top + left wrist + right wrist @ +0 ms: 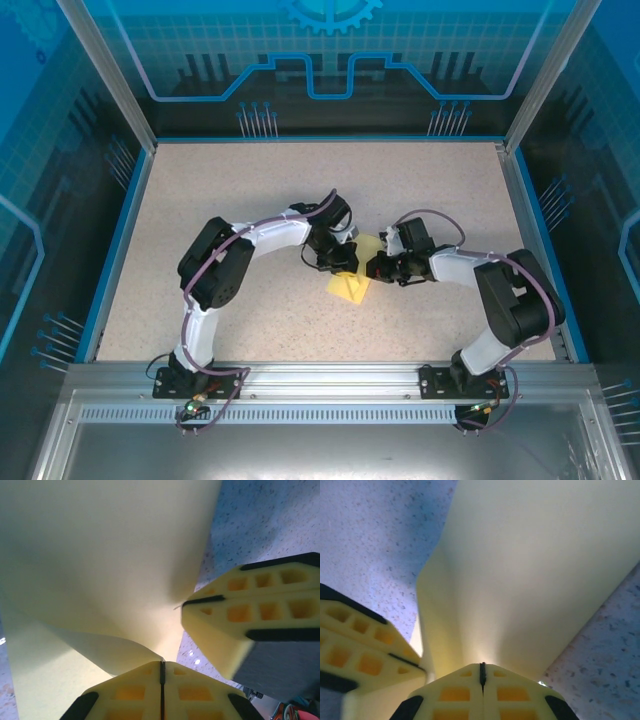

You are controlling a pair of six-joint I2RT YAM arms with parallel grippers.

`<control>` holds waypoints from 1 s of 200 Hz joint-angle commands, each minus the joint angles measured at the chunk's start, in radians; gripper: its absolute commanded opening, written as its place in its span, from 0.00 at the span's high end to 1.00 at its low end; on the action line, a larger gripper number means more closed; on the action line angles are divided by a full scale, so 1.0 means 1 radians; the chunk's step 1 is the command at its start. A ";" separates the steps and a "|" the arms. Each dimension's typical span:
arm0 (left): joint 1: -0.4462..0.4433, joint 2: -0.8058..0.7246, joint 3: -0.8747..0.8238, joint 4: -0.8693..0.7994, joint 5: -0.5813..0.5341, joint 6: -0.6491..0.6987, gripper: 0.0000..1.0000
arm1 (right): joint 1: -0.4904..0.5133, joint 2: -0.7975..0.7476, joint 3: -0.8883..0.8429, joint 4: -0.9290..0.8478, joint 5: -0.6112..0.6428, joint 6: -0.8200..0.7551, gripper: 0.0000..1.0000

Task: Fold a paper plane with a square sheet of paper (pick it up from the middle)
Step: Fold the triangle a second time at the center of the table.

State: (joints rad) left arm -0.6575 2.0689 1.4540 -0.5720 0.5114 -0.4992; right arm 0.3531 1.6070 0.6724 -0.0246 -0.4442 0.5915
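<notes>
Left wrist: left claw [161, 666] and right claw [192, 601] tight on thin, curled pale-yellow sheet [100, 555] over speckled table [260, 520]

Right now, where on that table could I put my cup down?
The far half of the table, between the arms and the back wall, is bare. The centre is crowded: left hand and right hand both pinch the paper there.

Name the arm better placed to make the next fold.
Left, probably: the left end effector and right end effector both pinch the paper, but a curled flap lies at the left's tips.
</notes>
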 commanded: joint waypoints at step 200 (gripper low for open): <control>-0.008 0.117 0.095 0.021 0.020 -0.069 0.92 | -0.054 0.000 0.054 -0.070 0.009 -0.059 0.97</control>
State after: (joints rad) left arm -0.6575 2.1525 1.5181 -0.5442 0.5144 -0.5510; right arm 0.3187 1.6028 0.6956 -0.0551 -0.4458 0.5644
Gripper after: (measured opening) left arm 0.079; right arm 0.044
